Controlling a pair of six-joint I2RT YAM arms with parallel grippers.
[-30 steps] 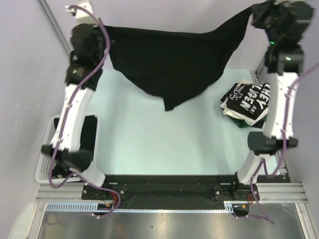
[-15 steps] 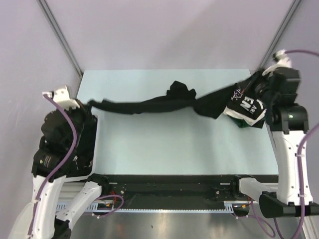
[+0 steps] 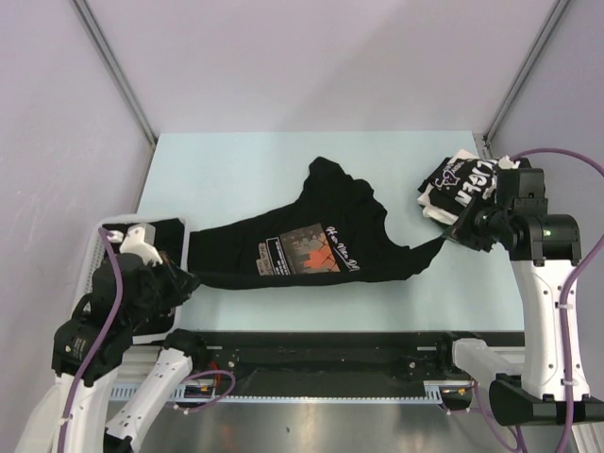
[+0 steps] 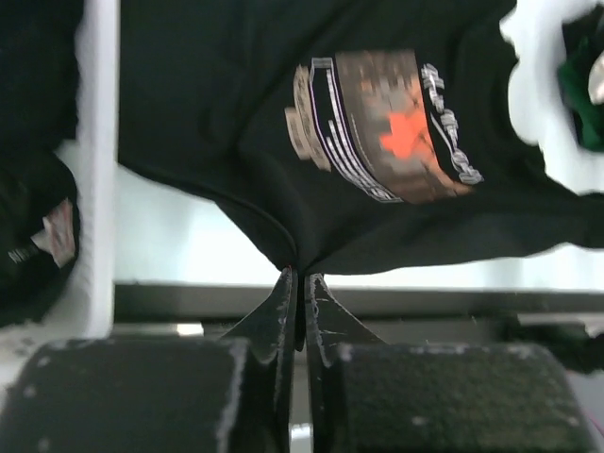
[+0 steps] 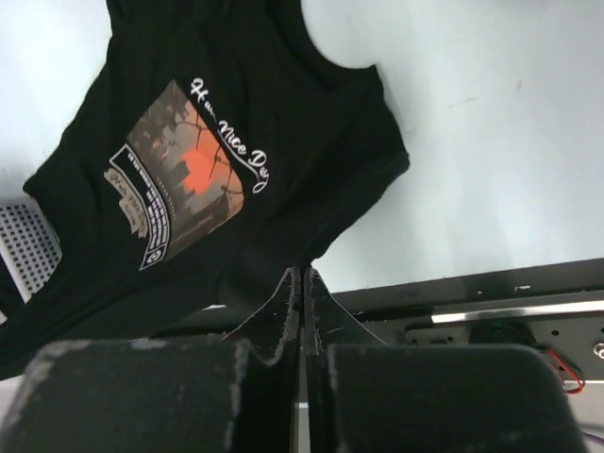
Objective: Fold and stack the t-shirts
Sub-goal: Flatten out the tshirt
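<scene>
A black t-shirt (image 3: 311, 250) with an orange-white chest print lies stretched, print up, across the near half of the light table. My left gripper (image 3: 192, 280) is shut on its left edge by the basket; in the left wrist view the jaws (image 4: 300, 278) pinch a fold of black cloth below the print (image 4: 377, 123). My right gripper (image 3: 451, 237) is shut on the shirt's right corner, with cloth bunched at the jaw tips (image 5: 302, 274). A second t-shirt (image 3: 461, 185), folded, with big white lettering, lies at the right edge just beyond the right gripper.
A white mesh basket (image 3: 183, 236) with dark clothes (image 4: 38, 236) in it stands at the table's left edge, partly under my left arm. The black base rail (image 3: 311, 344) runs along the near edge. Grey walls and slanted posts close in the back and sides.
Both arms have come down and toward the near edge, drawing the shirt out of a twisted band and laying it flatter with the print facing up. Both grips have stayed on the cloth.
</scene>
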